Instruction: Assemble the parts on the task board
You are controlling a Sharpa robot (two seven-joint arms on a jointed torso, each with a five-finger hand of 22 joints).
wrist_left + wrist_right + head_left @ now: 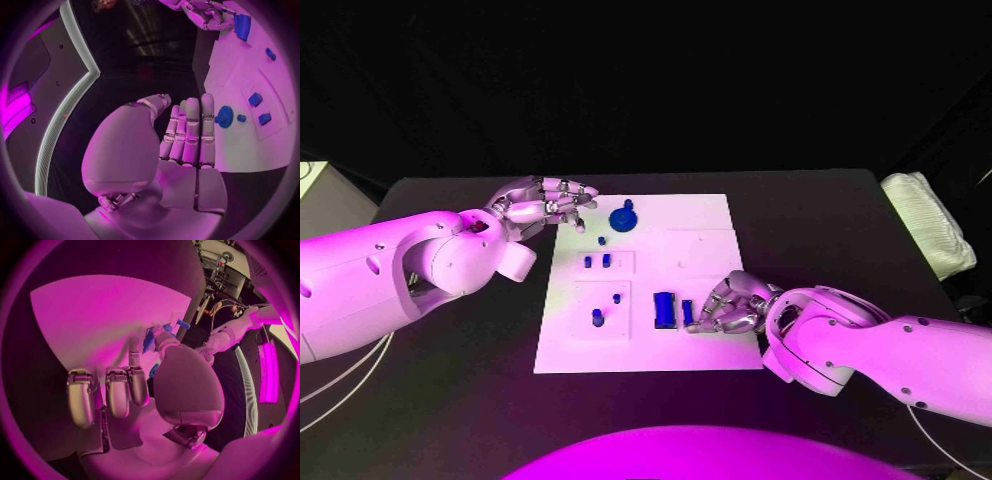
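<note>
From the head view, the right hand [730, 306] curled beside a blue block [665, 309] on the task board [708, 215]; whether it gripped anything I couldn't tell. The left wrist view showed the left hand [187, 131] flat and empty, a round blue part [224, 116] just past its fingertips. In the right wrist view, the thumb hid most of a blue piece [149, 340].

Black table [473, 400], dark backdrop [646, 80]

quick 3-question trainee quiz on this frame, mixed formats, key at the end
1. True or false: the left hand holds a blue part.
2. Which hand is at the tall blue blocks near the front of the task board? A) left B) right
3. Fill in: the round blue part lies nearest the ___ hand.

Key: 1 false, its fingers are together with nothing in them. 2 B, the right hand. 3 left.
</note>
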